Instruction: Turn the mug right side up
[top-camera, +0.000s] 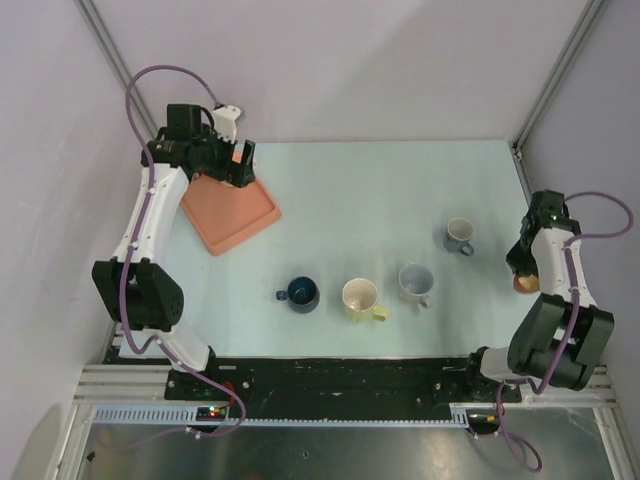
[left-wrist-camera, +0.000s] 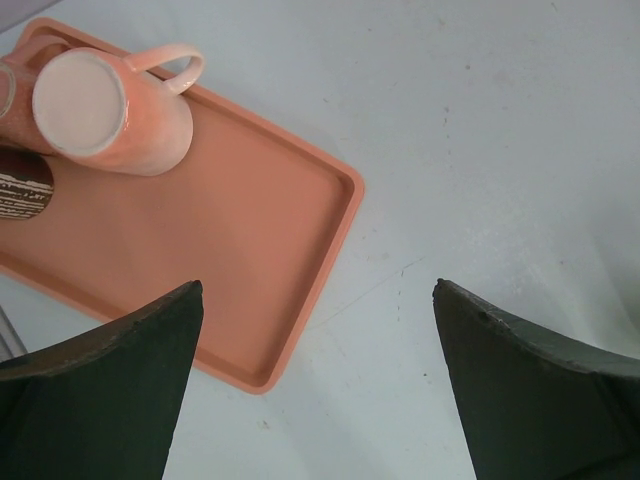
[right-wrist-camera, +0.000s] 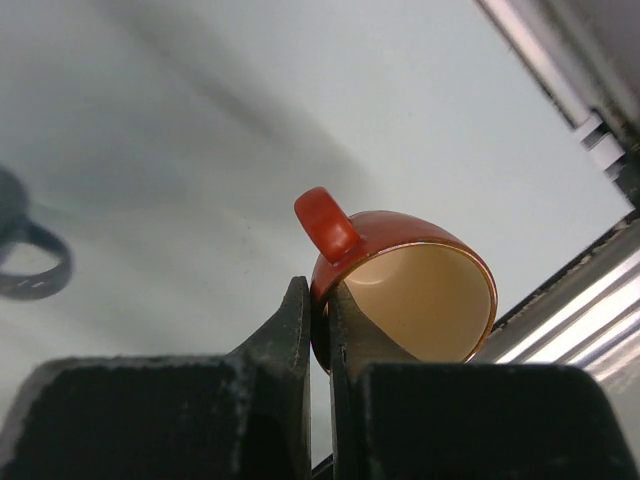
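A red mug (right-wrist-camera: 400, 240) with a cream inside hangs tilted near the table's right edge, its mouth toward the wrist camera and its handle (right-wrist-camera: 326, 224) up. My right gripper (right-wrist-camera: 318, 300) is shut on its rim, one finger inside and one outside. From above the red mug (top-camera: 526, 283) shows only partly under the right gripper (top-camera: 521, 268). A peach mug (left-wrist-camera: 125, 115) stands upside down on the orange tray (left-wrist-camera: 230, 250). My left gripper (left-wrist-camera: 318, 295) is open and holds nothing, over the tray's corner; from above the left gripper (top-camera: 243, 166) is at the far left.
Several mugs stand upright mid-table: dark blue (top-camera: 302, 294), yellow (top-camera: 361, 299), pale grey (top-camera: 416, 283) and grey (top-camera: 459, 235). A brown striped cup (left-wrist-camera: 22, 185) sits beside the peach mug on the tray (top-camera: 235, 225). A metal rail (right-wrist-camera: 590, 300) runs past the table's right edge.
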